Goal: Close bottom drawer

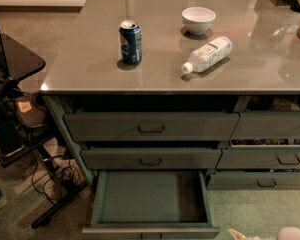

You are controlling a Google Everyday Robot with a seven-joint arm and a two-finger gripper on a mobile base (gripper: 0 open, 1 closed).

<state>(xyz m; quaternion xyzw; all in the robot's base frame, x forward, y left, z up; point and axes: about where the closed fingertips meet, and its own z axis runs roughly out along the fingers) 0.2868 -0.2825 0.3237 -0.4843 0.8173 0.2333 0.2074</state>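
The bottom drawer (pixel 145 198) stands pulled out at the lower left of the cabinet. It is a wide shallow grey-green box with teal side walls and a bare floor. Its front edge (pixel 150 231) lies along the bottom of the view, and its pull is cut off there. My gripper (pixel 236 233) shows only as a pale tip and a rounded pale part at the bottom right corner. It is just right of the drawer's front right corner and mostly out of frame. I see no contact with the drawer.
Two longer drawer fronts (pixel 151 127) (pixel 150 159) sit shut above the open one, with shorter drawers (pixel 270 159) to the right. On the countertop (pixel 90 59) stand a blue can (pixel 130 41), a white bowl (pixel 198 20) and a lying bottle (pixel 207 54). A black stand with cables (pixel 20 134) is to the left.
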